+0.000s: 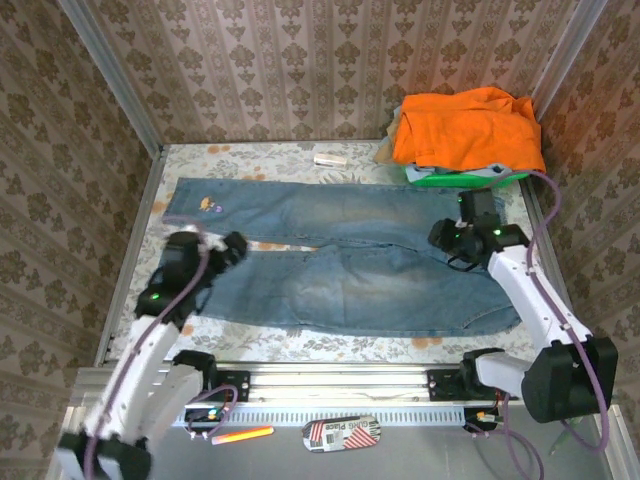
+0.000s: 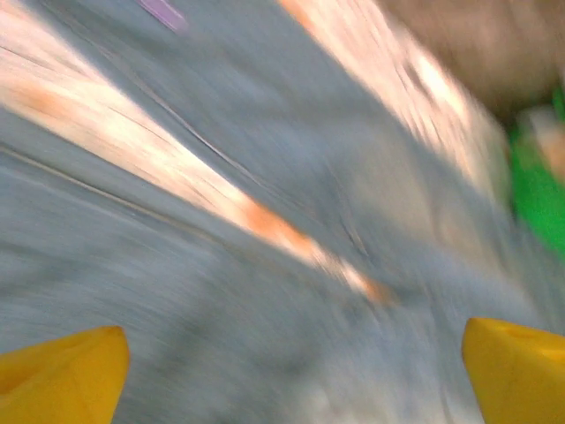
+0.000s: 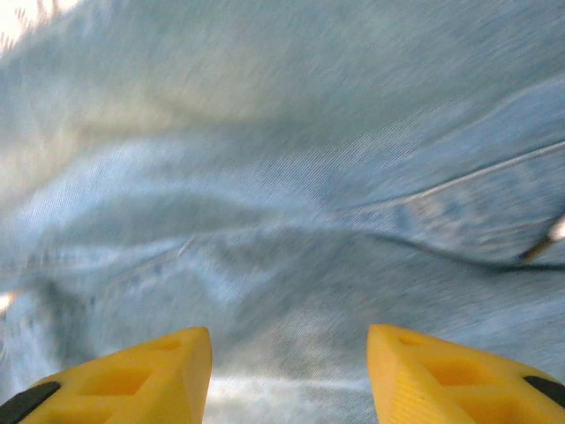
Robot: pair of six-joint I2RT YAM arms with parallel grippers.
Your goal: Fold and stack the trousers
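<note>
Trousers (image 1: 350, 270): lying flat on the table (image 1: 300, 152), stretching from left to right, the two legs running side by side toward the left with a narrow strip of patterned surface showing between them, the waist end sitting at the right. Bearing a small purple and yellow mark (image 1: 208, 205) near the left end of the far leg.

Left gripper (image 1: 232, 248): hanging over the left end of the near leg. Jaws standing wide apart in the wrist view (image 2: 291, 371), yellow fingertips (image 2: 62, 371) showing at the two lower corners, nothing sitting between them. Picture blurring badly; contact with the cloth not being determinable.

Right gripper (image 1: 448, 243): hanging over the denim near the waist end. Jaws standing partly spread (image 3: 290, 371), fingertips (image 3: 150, 375) flanking creased denim and a seam, not visibly pinching any fold.

Orange garment (image 1: 465, 125): lying heaped on a green object (image 1: 455, 178) at the far right corner, just beyond the denim. Small white object (image 1: 328, 158): lying on the table beyond the far leg.
</note>
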